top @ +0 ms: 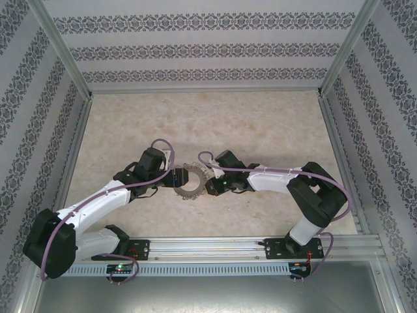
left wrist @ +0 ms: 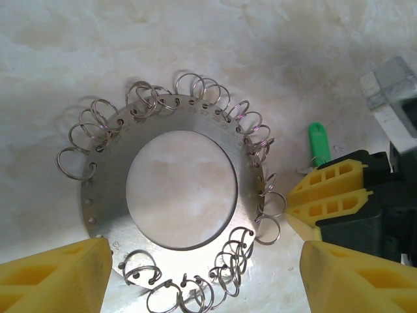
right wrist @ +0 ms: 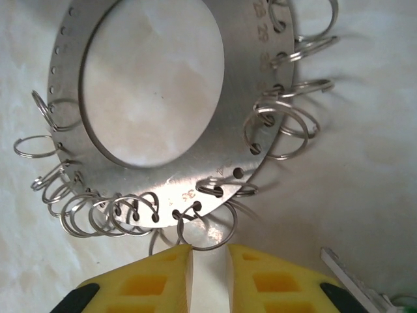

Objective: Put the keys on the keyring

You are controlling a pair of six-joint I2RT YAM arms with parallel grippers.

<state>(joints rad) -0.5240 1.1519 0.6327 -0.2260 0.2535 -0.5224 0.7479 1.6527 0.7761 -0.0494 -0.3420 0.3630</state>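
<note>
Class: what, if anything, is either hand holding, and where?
Left hand: nothing. Right hand: nearly shut at one wire loop of the keyring; grip cannot be told.

Narrowly parted fingers [right wrist: 143, 283] meet a wire loop [right wrist: 210, 246] on the keyring [right wrist: 244, 98].

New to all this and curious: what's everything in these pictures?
keyring: one, silver-grey metal fringed with wire loops, flat on the table.
key: one, green head, beside the right gripper.
table: one, beige marbled.
walls: three, patterned grey-white, around the table.
left gripper: one, yellow fingers, open, either side of the keyring.
right gripper: one, yellow fingers nearly together, tips at a wire loop.
</note>
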